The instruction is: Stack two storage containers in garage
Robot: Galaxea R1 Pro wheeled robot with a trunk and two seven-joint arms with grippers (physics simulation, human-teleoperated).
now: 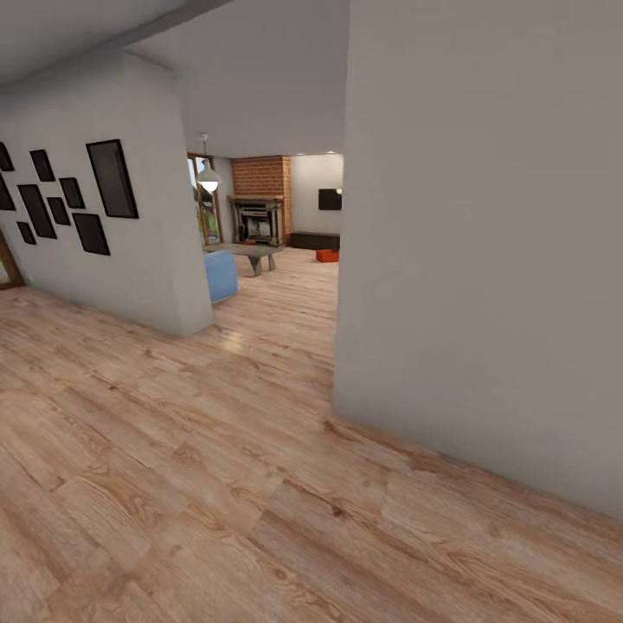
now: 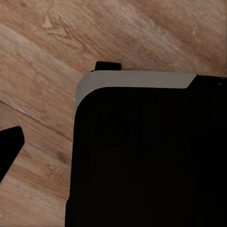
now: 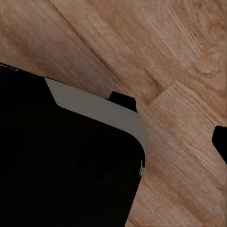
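– Item: passage between two walls?
– Wall with picture frames (image 1: pixel 65 197) left, plain wall (image 1: pixel 484 260) right; living room (image 1: pixel 277 216) behind.
– Contents there?
– Fireplace (image 1: pixel 257 218) at back, low table (image 1: pixel 247 253) before it, storage container (image 1: pixel 327 255) on the plank floor (image 1: pixel 216 484) to its right.

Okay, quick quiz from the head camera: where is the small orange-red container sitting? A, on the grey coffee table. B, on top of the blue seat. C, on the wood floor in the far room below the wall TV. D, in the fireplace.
C: the orange-red container sits on the wood floor of the far room, below the black TV, apart from the blue seat.
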